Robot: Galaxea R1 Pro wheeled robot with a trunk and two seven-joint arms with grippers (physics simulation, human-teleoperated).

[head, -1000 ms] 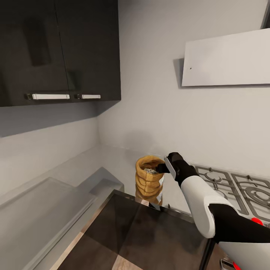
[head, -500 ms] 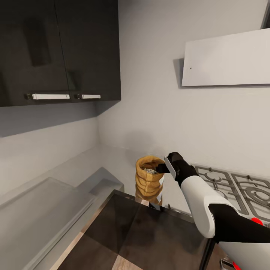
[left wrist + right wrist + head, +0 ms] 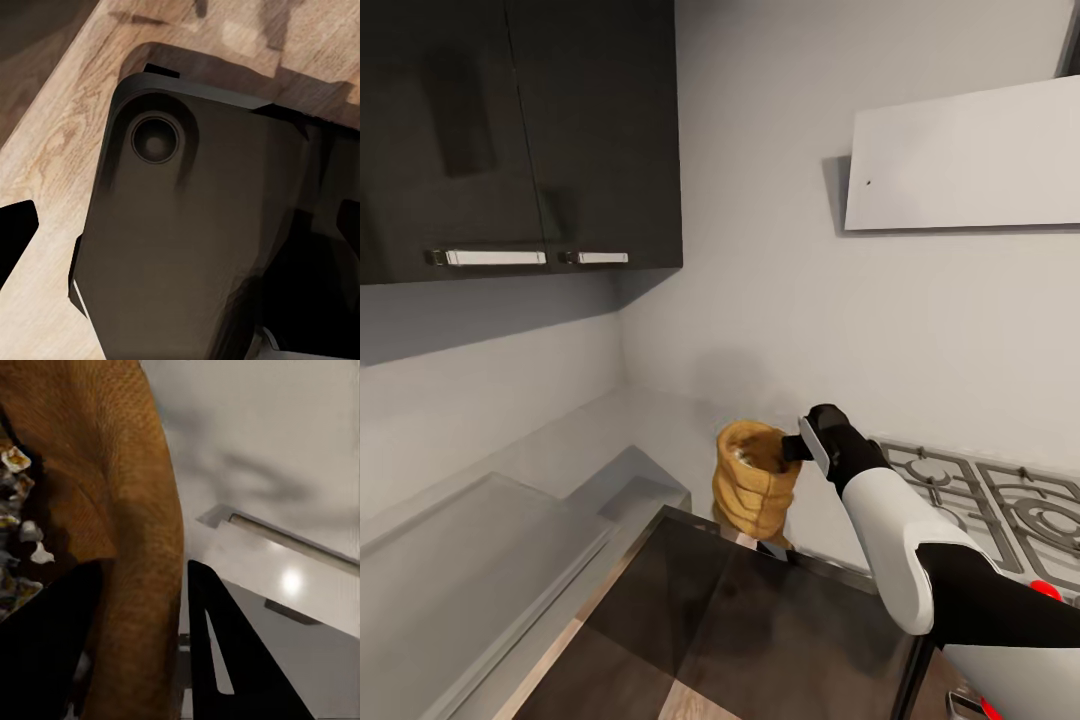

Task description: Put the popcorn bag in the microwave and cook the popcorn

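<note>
Popcorn bag (image 3: 755, 482) sits at the inner corner of the countertop (image 3: 575, 450), tilted with its mouth leaning toward 10 o'clock and its long axis off vertical; pale popcorn (image 3: 19, 536) bits are visible inside. Right gripper (image 3: 792, 447) is at the bag's 3 o'clock, fingers (image 3: 225, 652) clamped across the rolled rim, one inside the mouth and one outside the wall. Right arm is clearly the nearer; the left gripper's state cannot be told, its wrist camera facing a dark housing (image 3: 187, 225) over wooden floor (image 3: 52, 150).

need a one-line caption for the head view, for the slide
Right gripper clamps the rim of the popcorn bag, tilting it above the grey countertop beside the gas stove.
</note>
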